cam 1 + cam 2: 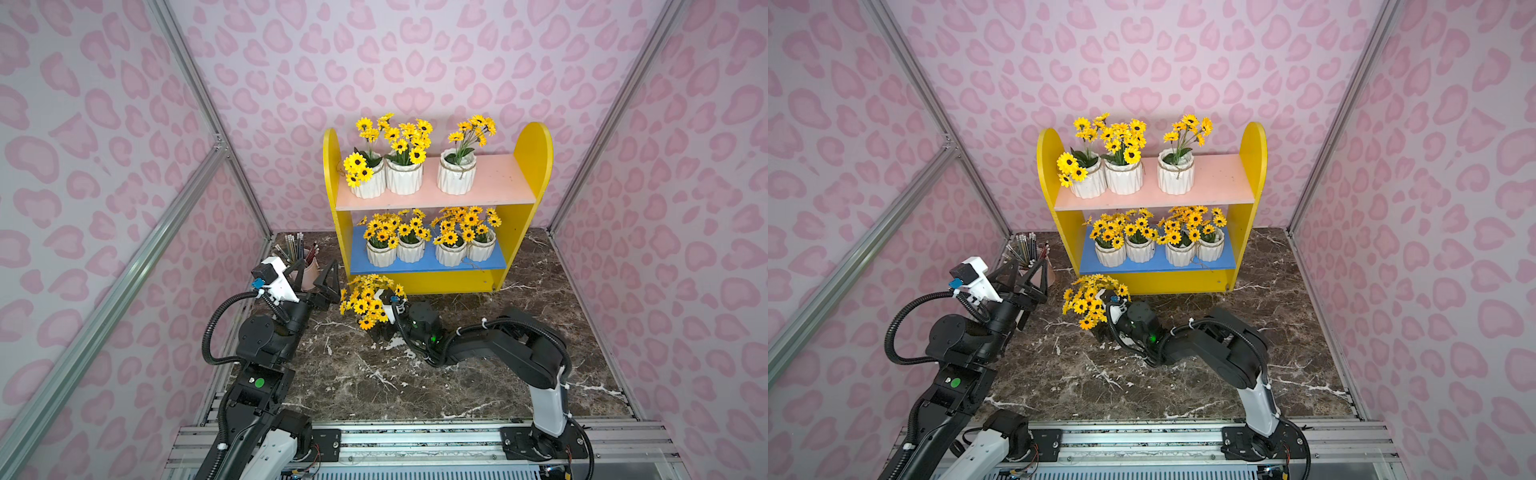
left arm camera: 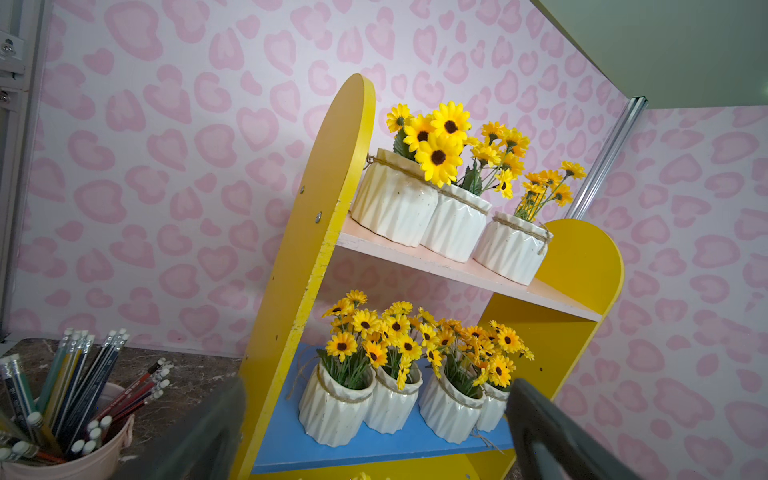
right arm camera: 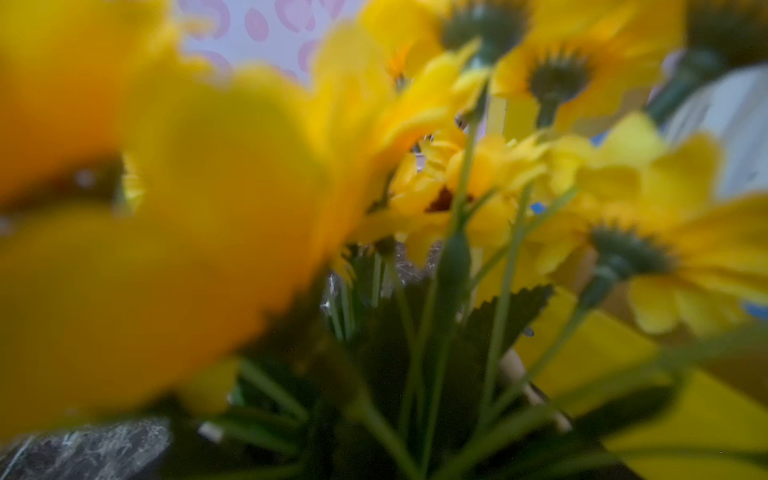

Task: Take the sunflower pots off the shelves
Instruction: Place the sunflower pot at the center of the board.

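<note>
Probably light yet breakable, the white ribbed ceramic sunflower pots (image 1: 404,178) suit a grip across the stiff body, not the floppy blooms: seven stand on the yellow-sided wooden shelves (image 1: 536,158), one in front at the right gripper (image 1: 380,330), whose hidden jaws I cannot judge, while the left gripper (image 1: 319,266) gapes empty.

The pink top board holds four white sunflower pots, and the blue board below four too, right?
Not quite: the pale pink upper board holds three white ribbed sunflower pots, as both top views show; the blue lower board does hold four.
</note>
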### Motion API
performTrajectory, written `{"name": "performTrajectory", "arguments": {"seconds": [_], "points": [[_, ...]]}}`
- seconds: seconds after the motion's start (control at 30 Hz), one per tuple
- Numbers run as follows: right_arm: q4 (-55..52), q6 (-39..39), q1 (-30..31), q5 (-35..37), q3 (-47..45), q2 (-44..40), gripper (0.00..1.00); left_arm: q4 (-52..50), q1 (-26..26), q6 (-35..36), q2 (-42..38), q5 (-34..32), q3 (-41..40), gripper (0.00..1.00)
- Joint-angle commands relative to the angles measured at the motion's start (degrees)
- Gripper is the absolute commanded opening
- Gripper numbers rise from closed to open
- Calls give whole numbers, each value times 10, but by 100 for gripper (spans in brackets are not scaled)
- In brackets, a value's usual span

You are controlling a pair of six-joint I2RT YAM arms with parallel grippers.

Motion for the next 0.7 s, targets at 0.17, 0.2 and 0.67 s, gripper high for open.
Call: {"name": "performTrajectory", "arguments": {"seconds": [0.17,0.2,0.67], "points": [[120,19,-7,-17,77,101,0,7,1,-4,10,13,-2,100],[118,20,-7,-14,85,112,0,7,1,-4,14,15,-1,100],[70,28,2,15,105,157,1,-3,0,-9,151,268,56,96]]}}
